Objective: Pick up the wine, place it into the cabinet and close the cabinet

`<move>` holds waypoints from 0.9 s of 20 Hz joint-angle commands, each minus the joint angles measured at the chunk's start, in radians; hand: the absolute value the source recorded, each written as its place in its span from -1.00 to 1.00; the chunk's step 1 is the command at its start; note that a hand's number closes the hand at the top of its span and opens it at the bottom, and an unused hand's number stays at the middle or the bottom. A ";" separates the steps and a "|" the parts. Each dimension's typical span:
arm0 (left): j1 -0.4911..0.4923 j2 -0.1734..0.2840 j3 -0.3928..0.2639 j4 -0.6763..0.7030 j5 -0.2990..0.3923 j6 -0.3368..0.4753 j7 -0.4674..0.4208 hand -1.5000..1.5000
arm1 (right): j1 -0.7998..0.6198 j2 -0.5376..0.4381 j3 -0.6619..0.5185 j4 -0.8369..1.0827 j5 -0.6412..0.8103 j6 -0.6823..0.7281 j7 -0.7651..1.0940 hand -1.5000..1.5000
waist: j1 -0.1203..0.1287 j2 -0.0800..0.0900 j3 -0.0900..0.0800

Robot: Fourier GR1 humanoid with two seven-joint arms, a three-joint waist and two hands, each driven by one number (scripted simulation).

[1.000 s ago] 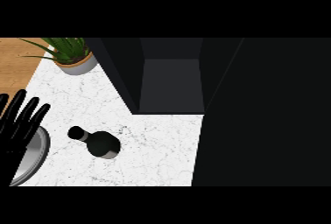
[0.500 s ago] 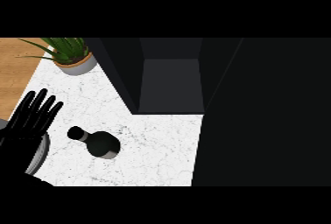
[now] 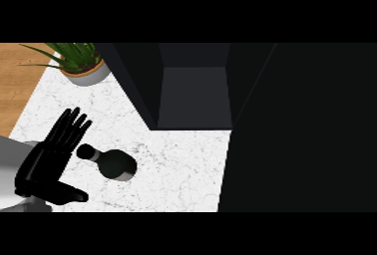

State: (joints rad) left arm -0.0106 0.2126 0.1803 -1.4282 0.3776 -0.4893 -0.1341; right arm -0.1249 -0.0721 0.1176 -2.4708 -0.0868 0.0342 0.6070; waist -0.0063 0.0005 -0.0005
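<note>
Beside wine (image 3: 112, 163), seemingly labelled: open hand (image 3: 50, 158)

No readable text, label, brand, number or sign shows anywhere in view.

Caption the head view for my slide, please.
Open left hand beside the wine bottle; cabinet open.

black hand (image 3: 48, 164) (glossy), grey forearm (image 3: 15, 172)
</note>
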 commanded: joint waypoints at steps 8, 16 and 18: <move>-0.146 0.011 -0.002 0.502 -0.195 -0.099 -0.342 -1.00 | 0.035 0.006 -0.042 -0.074 -0.097 0.029 0.001 -1.00 | -0.004 0.001 0.000; -0.225 0.012 -0.022 0.790 -0.323 -0.082 -0.572 -1.00 | 0.075 0.029 0.036 -0.125 -0.022 0.021 0.023 -1.00 | -0.010 0.001 -0.001; -0.270 0.009 -0.021 0.865 -0.321 -0.107 -0.618 -1.00 | 0.030 0.008 -0.029 -0.076 -0.095 0.036 0.025 -1.00 | -0.012 0.003 -0.001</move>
State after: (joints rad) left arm -0.2160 0.2324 0.1667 -0.7101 0.0942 -0.5484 -0.6210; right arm -0.1104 -0.0560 0.1097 -2.4670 -0.1009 0.0646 0.5939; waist -0.0124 0.0020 -0.0013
